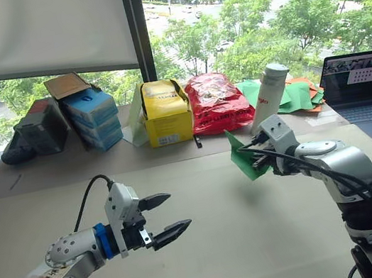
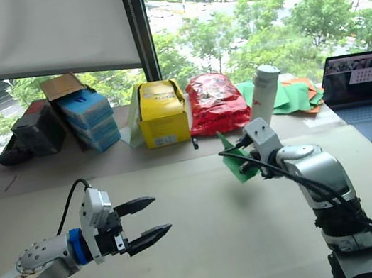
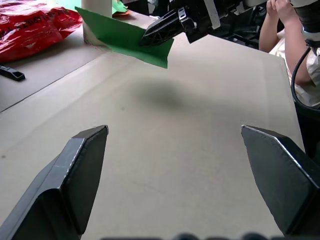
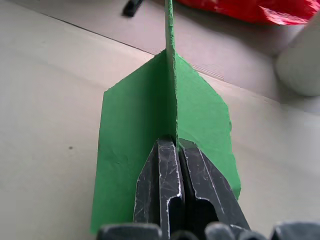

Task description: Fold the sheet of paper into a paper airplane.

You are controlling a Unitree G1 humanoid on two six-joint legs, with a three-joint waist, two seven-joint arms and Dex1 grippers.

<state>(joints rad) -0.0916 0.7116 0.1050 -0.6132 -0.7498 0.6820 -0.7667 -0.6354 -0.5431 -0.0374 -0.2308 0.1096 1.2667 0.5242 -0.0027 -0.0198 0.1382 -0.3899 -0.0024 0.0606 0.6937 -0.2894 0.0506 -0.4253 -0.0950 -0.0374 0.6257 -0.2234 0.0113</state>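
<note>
Right wrist view: right claw [image 4: 172, 150] clamps the paper airplane [image 4: 200, 120]; left claw [image 1: 163, 219] gapes wide, empty.

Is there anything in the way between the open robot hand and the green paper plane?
Nothing visible is. The left end effector is open, and between it and the green paper plane, pinched above the table by the right end effector, lies bare tabletop.

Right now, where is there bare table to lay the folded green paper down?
The beige tabletop is bare between the open left gripper and the right gripper pinching the folded bright green paper airplane. The back edge is crowded: yellow box, red bag, white bottle.
</note>
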